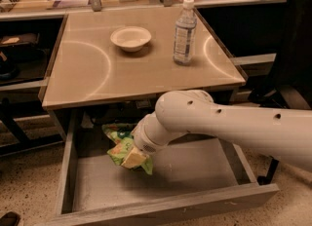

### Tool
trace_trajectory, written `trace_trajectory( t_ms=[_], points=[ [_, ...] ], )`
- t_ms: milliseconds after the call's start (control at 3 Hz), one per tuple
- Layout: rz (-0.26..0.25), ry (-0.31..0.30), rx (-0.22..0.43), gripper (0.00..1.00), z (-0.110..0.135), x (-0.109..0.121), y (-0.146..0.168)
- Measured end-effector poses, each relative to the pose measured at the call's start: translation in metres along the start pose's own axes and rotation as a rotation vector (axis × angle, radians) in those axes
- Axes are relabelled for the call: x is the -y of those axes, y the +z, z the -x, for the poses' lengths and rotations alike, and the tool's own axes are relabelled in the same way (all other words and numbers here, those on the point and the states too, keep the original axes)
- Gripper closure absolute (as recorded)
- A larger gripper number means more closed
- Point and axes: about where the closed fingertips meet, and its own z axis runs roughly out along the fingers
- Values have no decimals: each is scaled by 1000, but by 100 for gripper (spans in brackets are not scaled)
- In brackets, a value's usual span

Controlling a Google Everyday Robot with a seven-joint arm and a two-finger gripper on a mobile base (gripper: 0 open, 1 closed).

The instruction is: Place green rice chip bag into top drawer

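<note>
The top drawer (161, 209) is pulled open below the table, a wide grey wood-grain box with low sides. The green rice chip bag (120, 144), crinkled light green with orange pictures, hangs inside the drawer's back left part, just above its floor. My gripper (132, 159) reaches down into the drawer at the end of the white arm (229, 125) and is shut on the bag. The wrist hides much of the bag and the fingers.
On the tan table top (87, 79) stand a white bowl (130, 38) and a clear water bottle (185, 31). Shelves with clutter run along the back. A dark chair (292, 64) stands at the right.
</note>
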Motion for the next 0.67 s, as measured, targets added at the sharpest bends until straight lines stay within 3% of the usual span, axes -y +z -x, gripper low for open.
trace_trajectory(
  t_ms=[667],
  points=[
    [29, 21, 30, 100, -10, 1, 26]
  ],
)
